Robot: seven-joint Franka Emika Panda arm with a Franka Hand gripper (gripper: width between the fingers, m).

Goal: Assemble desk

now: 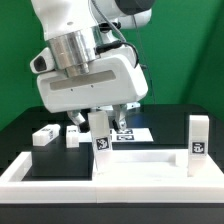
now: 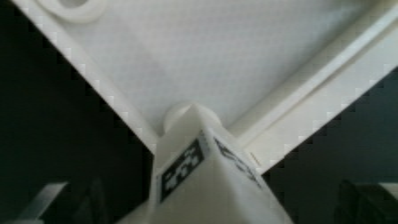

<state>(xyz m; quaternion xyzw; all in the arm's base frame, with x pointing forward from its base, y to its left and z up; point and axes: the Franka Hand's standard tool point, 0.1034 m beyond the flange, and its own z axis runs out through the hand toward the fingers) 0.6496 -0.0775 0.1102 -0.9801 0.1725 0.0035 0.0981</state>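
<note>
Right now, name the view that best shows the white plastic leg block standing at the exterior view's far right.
The exterior view: the white plastic leg block stands there whole, upright, its tag facing the camera. The wrist view misses it, showing another leg block instead.

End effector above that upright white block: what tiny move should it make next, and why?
Probably a straight lift. The end effector has its jaws open on either side of the upright leg, which stands on the slab ungripped, and a loose leg waits on the table.

Green backdrop (image 1: 15, 50), black tabletop (image 1: 15, 133)
</note>
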